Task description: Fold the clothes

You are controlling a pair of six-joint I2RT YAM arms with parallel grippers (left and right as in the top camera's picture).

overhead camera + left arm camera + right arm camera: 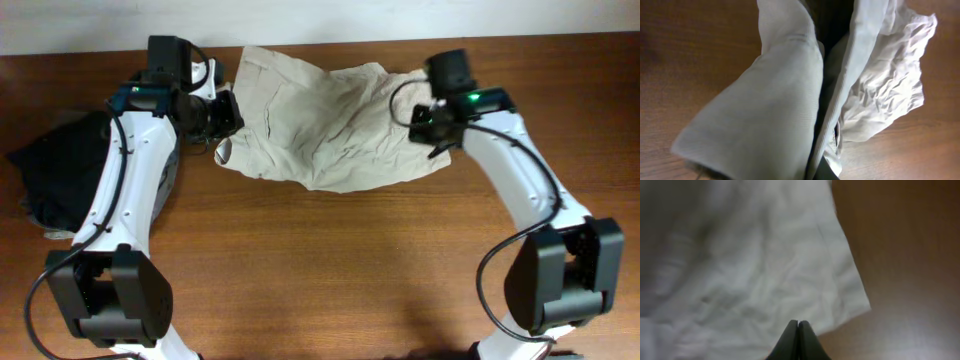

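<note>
- Beige garment [330, 130], thin and heavily creased, lies loosely spread out, its left end held up, on the far middle of the wooden tabletop [330, 270], stretched between the two arms.
- Fabric looks light, soft and limp. It will likely sag and bunch wherever it is unsupported, and slide easily over the smooth wood.
- Best holds are probably the stitched hems and corners, where the doubled cloth gives more to pinch. A tubular opening, either a sleeve or a leg, hangs open near the left edge.
- Left tool [224, 116] is at the garment's left edge, clamped on a fold. In the left wrist view, cloth [770, 115] drapes down both sides of a dark finger and hides most of it.
- Left arm reaches forward from its base, with the wrist turned inward toward the garment.
- Right tool [432, 122] is at the garment's right edge. In the right wrist view its tips [798, 330] are pressed together just above the cloth, near a corner. I cannot tell whether any fabric is caught between them.
- Right arm mirrors the left, bent at the elbow and angled inward.
- Dark clothes pile [55, 170] sits at the far left of the tabletop, apart from the beige garment.
</note>
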